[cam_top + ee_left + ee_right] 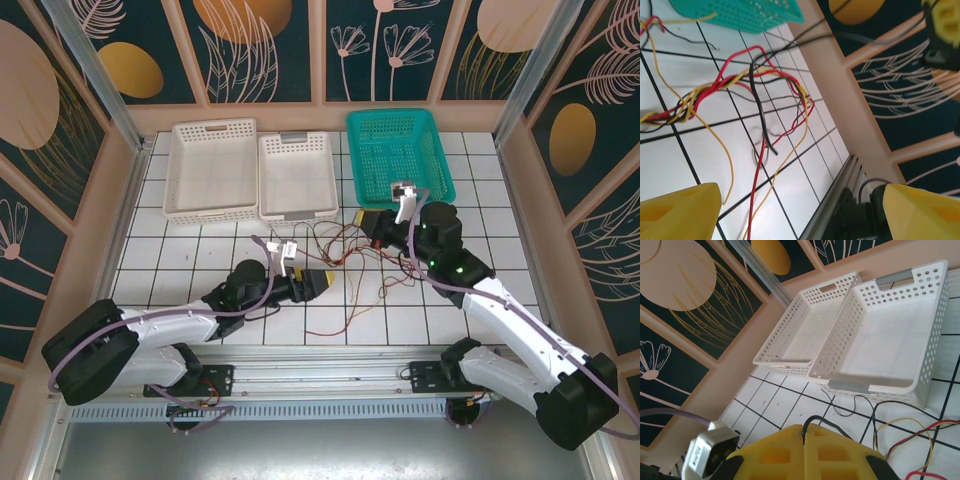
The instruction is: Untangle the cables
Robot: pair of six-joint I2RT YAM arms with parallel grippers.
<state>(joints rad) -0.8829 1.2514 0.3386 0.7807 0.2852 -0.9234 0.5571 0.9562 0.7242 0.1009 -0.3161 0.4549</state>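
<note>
Wide-spread and yellow, the foam jaws of my left gripper point(800, 205) sit closest to the lens with nothing clamped. Thin red and yellow strands run over the tiles in the gap between them. Beyond, the cables point(730, 82), hair-thin red, black and yellow-orange wires, lie twisted in a loose braid on the white gridded table point(670, 160), between my two arms and near the teal mesh plastic basket point(740, 12). My right gripper point(804, 440) has its yellow jaws pressed together. A black strand arches out at the seam, though I cannot tell whether it is pinched. Two white perforated plastic baskets point(835, 355) stand touching, side by side, ahead of it.
</note>
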